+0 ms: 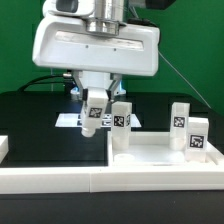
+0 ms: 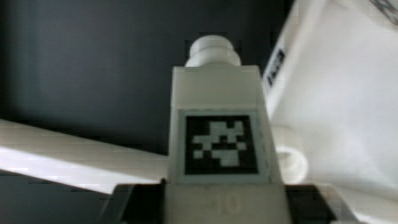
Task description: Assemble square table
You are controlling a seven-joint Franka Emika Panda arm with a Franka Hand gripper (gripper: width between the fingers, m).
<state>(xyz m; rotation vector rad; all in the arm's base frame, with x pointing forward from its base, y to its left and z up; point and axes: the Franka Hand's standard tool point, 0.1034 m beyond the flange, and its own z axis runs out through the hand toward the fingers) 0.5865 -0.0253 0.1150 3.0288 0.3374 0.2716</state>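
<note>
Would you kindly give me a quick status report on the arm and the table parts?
Gripper shut on white tagged block leg, held above the black surface. White square tray-like tabletop carries three legs already upright. Nothing in the way.

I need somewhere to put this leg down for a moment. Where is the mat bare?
Bare black mat lies at the exterior view's left, bordered by the white rail in front. It is crowded around the gripper holding the leg, the standing legs and the tabletop.
</note>
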